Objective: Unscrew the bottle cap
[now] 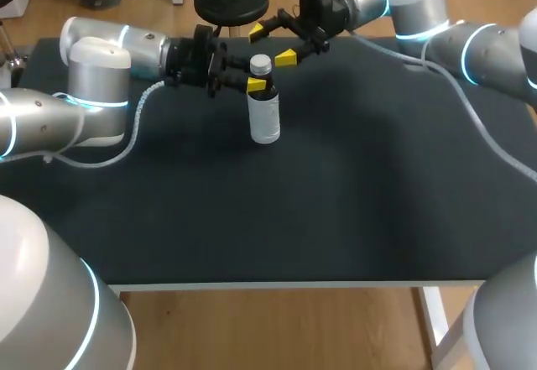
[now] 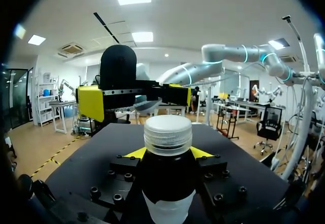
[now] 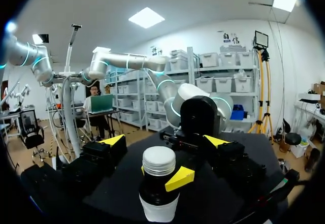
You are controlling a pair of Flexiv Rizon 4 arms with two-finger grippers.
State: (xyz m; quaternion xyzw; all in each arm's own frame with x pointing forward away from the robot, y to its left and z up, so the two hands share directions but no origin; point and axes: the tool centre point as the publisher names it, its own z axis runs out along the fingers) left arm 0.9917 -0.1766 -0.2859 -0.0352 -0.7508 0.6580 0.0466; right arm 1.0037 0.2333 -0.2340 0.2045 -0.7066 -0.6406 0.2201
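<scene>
A small bottle (image 1: 264, 117), white below and dark above, stands upright on the black table toward the back, with its white cap (image 1: 261, 64) on. My left gripper (image 1: 252, 83) comes in level from the left and is shut on the bottle's dark upper body, below the cap. In the left wrist view its yellow fingertips (image 2: 133, 153) flank the bottle (image 2: 168, 183) under the cap (image 2: 167, 134). My right gripper (image 1: 270, 45) is open just behind and above the cap, touching nothing. In the right wrist view its fingers (image 3: 114, 140) stand wide on both sides of the cap (image 3: 158, 160).
The black table top (image 1: 336, 202) stretches out in front of the bottle to the white front edge (image 1: 294, 285). The left arm's cable (image 1: 138, 114) and the right arm's cable (image 1: 478, 127) trail over the table near their sides.
</scene>
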